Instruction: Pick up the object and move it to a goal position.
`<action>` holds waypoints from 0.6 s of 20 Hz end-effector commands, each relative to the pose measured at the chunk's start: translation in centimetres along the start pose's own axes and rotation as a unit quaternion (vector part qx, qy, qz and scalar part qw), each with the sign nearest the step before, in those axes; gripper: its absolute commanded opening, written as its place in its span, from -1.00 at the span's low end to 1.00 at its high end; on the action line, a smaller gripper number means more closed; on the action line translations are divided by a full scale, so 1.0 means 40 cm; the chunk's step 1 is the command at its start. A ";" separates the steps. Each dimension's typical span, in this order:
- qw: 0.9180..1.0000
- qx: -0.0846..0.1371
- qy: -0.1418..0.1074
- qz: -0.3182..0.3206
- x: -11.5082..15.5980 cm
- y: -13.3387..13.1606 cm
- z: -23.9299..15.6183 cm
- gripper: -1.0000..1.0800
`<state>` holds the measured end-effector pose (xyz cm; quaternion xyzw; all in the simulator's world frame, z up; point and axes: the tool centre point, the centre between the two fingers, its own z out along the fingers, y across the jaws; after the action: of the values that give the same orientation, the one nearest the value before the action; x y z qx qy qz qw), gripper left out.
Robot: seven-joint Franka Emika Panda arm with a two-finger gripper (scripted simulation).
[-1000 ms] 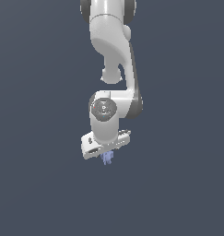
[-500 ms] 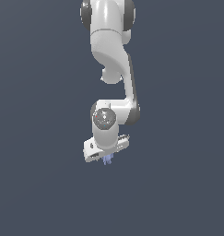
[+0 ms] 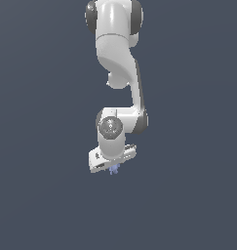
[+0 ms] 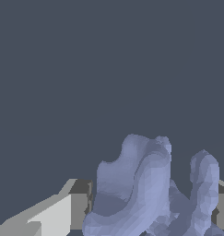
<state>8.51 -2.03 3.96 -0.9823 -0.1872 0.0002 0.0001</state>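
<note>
The object (image 3: 114, 169) is a tiny pale periwinkle-blue lump with ragged edges, sticking out just below my white gripper (image 3: 113, 167) in the exterior view. In the wrist view the object (image 4: 145, 189) looms large and lumpy between my two fingers (image 4: 53, 214), which stand open on either side of it. The gripper is open around the object, which still rests on the surface, below the bent white arm (image 3: 117, 63). No goal marker shows in either view.
Both views show only a plain dark grey-blue background around the arm; no table edge, container or other object is in sight.
The arm has carried the gripper a little down. There is no grip on the object yet.
</note>
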 end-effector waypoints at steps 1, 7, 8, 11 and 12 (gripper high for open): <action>1.000 0.000 0.000 0.000 0.000 0.000 0.000 -1.00; 1.000 0.000 0.000 0.000 0.000 0.001 -0.001 -1.00; 1.000 0.000 0.000 0.000 0.000 0.002 -0.004 -1.00; 1.000 0.000 0.000 0.000 -0.003 0.013 -0.024 -1.00; 1.000 0.000 0.000 0.000 -0.005 0.018 -0.034 -1.00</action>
<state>8.52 -2.44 4.75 -0.9822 -0.1876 0.0008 0.0003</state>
